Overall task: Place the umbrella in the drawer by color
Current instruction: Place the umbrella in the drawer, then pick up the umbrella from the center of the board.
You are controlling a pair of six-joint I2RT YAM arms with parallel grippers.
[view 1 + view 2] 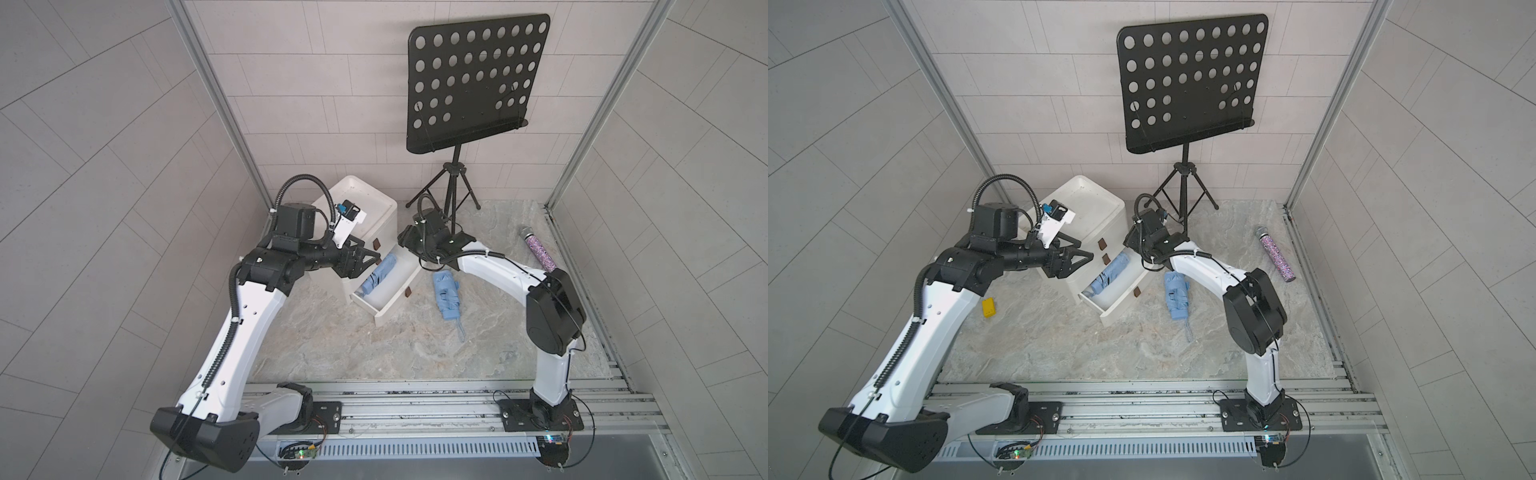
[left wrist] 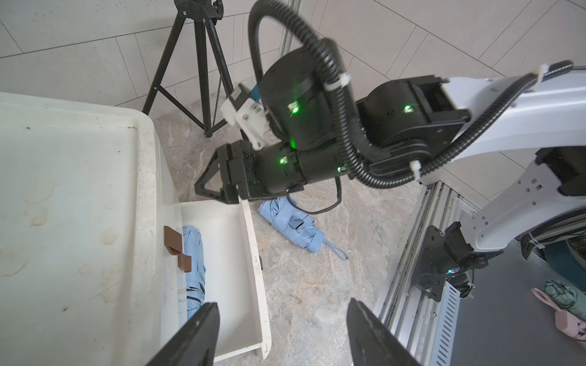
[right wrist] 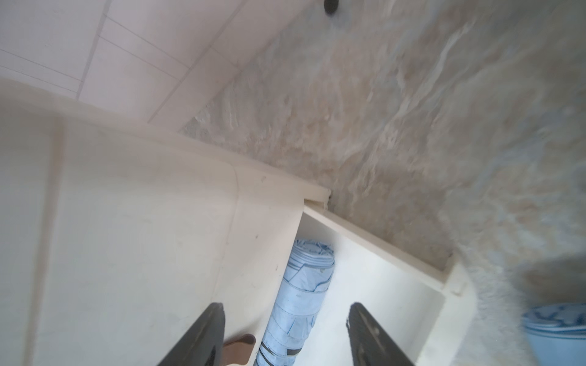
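Observation:
A light blue folded umbrella [image 1: 378,274] [image 1: 1111,272] [image 2: 194,253] [image 3: 301,301] lies in the pulled-out bottom drawer [image 1: 395,309] [image 1: 1121,305] [image 2: 250,253] [image 3: 380,244] of the white cabinet [image 1: 361,203] [image 1: 1088,203]. A second light blue umbrella [image 1: 446,295] [image 1: 1177,297] [image 2: 291,226] rests on the floor right of the drawer. My right gripper [image 3: 285,317] [image 2: 215,193] hovers over the drawer's back end. It is open, and the umbrella lies below it untouched. My left gripper [image 1: 372,252] [image 1: 1086,251] [image 2: 282,317] is open and empty at the cabinet's front, near the brown handles.
A black music stand [image 1: 469,83] on a tripod stands behind the cabinet. A glittery microphone [image 1: 540,251] lies at the far right. A yellow block [image 1: 988,307] sits left of the cabinet. Beyond the front rail [image 1: 415,399] lies a green umbrella [image 2: 564,298].

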